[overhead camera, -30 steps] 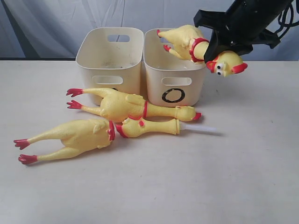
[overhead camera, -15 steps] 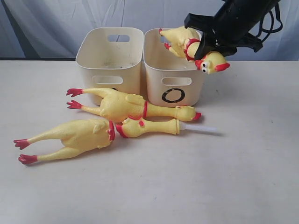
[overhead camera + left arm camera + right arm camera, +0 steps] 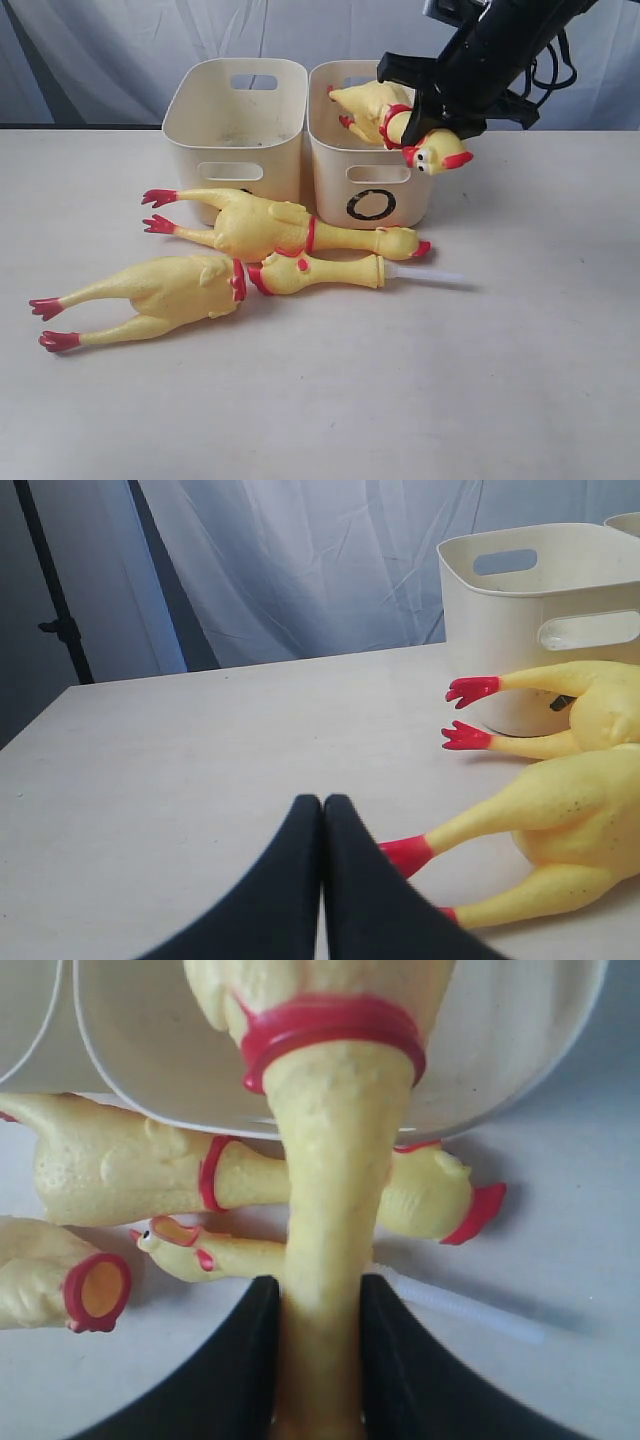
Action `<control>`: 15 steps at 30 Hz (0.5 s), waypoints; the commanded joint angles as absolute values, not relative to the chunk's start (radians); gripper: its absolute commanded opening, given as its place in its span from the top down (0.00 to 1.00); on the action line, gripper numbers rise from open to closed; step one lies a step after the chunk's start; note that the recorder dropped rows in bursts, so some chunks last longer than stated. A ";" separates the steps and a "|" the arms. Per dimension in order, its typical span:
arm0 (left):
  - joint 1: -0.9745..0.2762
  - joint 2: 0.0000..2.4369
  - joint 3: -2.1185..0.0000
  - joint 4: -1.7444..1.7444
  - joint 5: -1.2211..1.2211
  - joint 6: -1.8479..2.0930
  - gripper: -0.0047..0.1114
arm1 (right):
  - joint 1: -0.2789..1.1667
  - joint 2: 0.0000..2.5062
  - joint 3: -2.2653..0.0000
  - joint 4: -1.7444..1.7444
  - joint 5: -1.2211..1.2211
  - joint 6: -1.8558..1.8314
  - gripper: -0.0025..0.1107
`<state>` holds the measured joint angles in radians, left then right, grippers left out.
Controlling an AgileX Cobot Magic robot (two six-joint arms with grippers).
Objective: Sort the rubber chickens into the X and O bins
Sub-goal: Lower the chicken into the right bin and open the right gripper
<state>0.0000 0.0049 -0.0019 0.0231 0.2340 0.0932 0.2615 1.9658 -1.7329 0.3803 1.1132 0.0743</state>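
My right gripper (image 3: 422, 118) (image 3: 320, 1285) is shut on the neck of a rubber chicken (image 3: 380, 108) (image 3: 335, 1180). That chicken's body and red feet hang over the O bin (image 3: 335, 175) and its head pokes past the bin's right rim. The other cream bin (image 3: 235, 110) stands to the left, its black mark hidden by a whole chicken (image 3: 270, 228) lying in front. Nearer lie a headless chicken body (image 3: 160, 290) and a neck piece (image 3: 320, 272) with a white tube (image 3: 430, 273). My left gripper (image 3: 322, 802) is shut on nothing, well above the table.
Grey-blue cloth hangs behind the table. In the left wrist view a dark stand (image 3: 55, 600) rises past the table's far corner. Bare tabletop (image 3: 520, 350) lies right of and in front of the chickens.
My right gripper has carried its chicken leftward and down. The body now sits lower over the O bin and the head has come closer to the rim. The left gripper has not moved.
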 commanded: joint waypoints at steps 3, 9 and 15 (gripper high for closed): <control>0.001 0.000 0.000 0.025 0.232 0.090 0.96 | 0.261 1.965 -1.744 0.364 1.082 0.087 0.99; 0.001 0.000 0.000 0.025 0.232 0.090 0.96 | 0.261 1.965 -1.744 0.364 1.082 0.089 0.99; 0.001 0.000 0.000 0.025 0.232 0.090 0.96 | 0.261 1.965 -1.744 0.370 1.086 0.089 0.98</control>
<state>0.0000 0.0049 -0.0019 0.0231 0.2340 0.0932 0.2615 1.9680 -1.7329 0.3653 1.1044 0.0926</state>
